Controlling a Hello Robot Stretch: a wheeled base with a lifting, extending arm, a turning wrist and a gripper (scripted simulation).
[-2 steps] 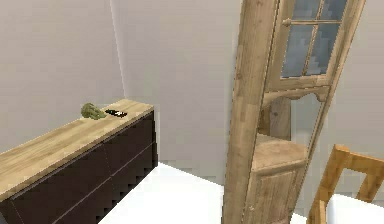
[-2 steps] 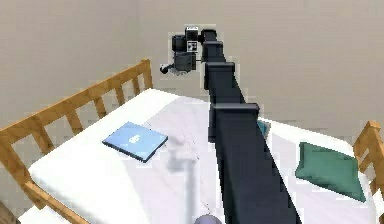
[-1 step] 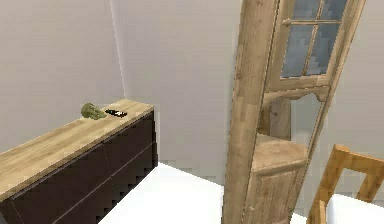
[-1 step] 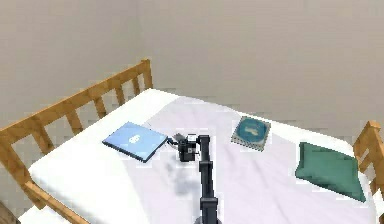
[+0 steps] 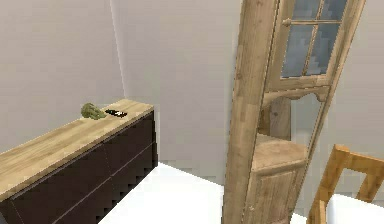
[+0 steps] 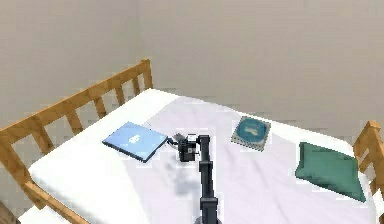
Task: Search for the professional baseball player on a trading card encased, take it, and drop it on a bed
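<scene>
**Holdings: bedroom, two views**

1. Bed, white sheet, slatted wooden frame; spanned the arm side view.
2. Blue flat book-like item, left of centre on the sheet.
3. Teal book, right of centre, nearer the wall.
4. Green pillow, right side of the sheet.
5. Arm, dark bar rising from the bottom edge; gripper at its far end, above the sheet between items 2 and 3. Finger state could not be told, nor whether it held anything; the card was not identifiable with certainty.
6. Forward view: dark sideboard with wooden top, lower left, bearing an olive object and a small dark item.
7. Wooden corner cabinet, glazed door, right of centre.
8. Wooden bed end, lower right.
</scene>
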